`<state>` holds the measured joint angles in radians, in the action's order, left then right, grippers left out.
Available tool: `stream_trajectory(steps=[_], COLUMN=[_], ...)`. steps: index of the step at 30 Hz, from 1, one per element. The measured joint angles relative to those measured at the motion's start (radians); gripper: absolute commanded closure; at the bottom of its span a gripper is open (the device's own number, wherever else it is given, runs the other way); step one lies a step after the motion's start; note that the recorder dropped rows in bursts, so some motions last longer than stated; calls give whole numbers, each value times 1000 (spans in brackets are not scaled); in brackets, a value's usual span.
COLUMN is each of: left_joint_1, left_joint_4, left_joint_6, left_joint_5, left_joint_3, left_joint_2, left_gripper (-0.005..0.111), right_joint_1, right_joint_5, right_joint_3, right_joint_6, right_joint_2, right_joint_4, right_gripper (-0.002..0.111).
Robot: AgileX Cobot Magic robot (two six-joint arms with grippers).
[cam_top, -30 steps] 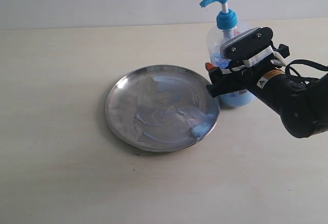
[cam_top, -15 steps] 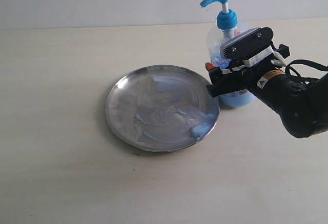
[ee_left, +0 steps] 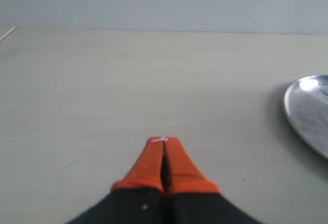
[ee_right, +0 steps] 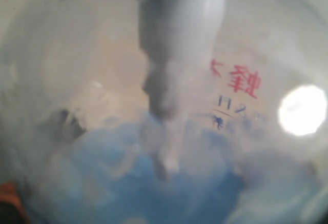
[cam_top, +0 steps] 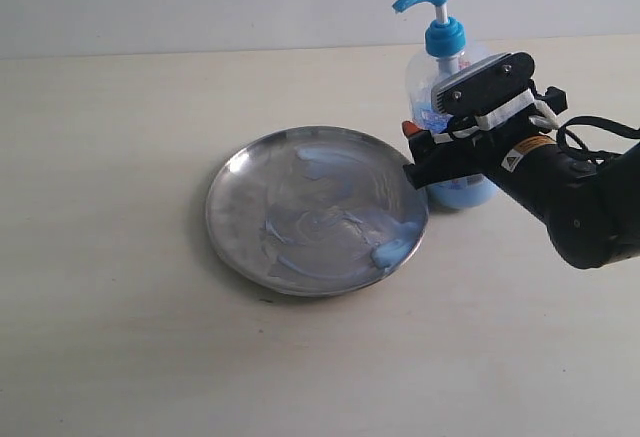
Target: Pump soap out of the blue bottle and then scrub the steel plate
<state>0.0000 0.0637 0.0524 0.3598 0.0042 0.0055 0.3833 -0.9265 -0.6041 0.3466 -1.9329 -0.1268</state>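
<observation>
Exterior view: the round, shallow, shiny steel plate (cam_top: 232, 189) lies flat on the pale beige surface (cam_top: 120, 337). It carries bluish-white smears across its middle and a thick blob of light blue soap (cam_top: 393, 252) on the inner rim, on the side nearest the bottle. Just beside that rim stands the clear plastic pump bottle of light blue liquid (cam_top: 462, 193), with a blue pump head and collar. The right claw (cam_top: 408, 152) is grasping the bottle's lower body with its jaws spread wide on it, one in front and one behind. An orange fingertip (cam_top: 410, 129) shows on the bottle's plate-facing side. Since a second ago the pump head and collar have shifted a touch away from the plate. The claw, the plate and the soap blob sit where they were.

Left wrist view: the left claw (ee_left: 164, 149) is clenched, its orange fingertips pressed together with nothing between them, above bare surface (ee_left: 102, 80). It is well apart from the plate (ee_left: 307, 108), of which only an edge is visible.

Right wrist view: the bottle (ee_right: 92, 80) fills the frame, blurred. A pale tube (ee_right: 177, 55) runs down inside it into the blue liquid (ee_right: 154, 193), and red printed characters (ee_right: 241, 78) show on the wall. A sliver of orange fingertip (ee_right: 7, 196) sits at the bottle's edge.
</observation>
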Motion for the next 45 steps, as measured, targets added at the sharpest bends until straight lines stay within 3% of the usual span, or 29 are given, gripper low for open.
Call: stream_trajectory(steps=[6, 10, 16, 22, 45], left_joint_1=[0, -1, -106, -134, -134], left_joint_4=[0, -2, -2, -4, -4], left_joint_6=[0, 0, 0, 0, 0], left_joint_5=[11, 13, 13, 13, 13], left_joint_3=[-9, -93, -272, -391, -425], left_joint_2=[2, 79, 236, 361, 391], left_gripper=[107, 107, 107, 107, 107], right_joint_1=[0, 0, 0, 0, 0], right_joint_5=[0, 0, 0, 0, 2], right_joint_3=[0, 0, 0, 0, 0], right_joint_6=[0, 0, 0, 0, 0], right_joint_2=[0, 0, 0, 0, 0], right_joint_4=[-1, -1, -5, -5, -5], right_gripper=[108, 108, 108, 108, 108])
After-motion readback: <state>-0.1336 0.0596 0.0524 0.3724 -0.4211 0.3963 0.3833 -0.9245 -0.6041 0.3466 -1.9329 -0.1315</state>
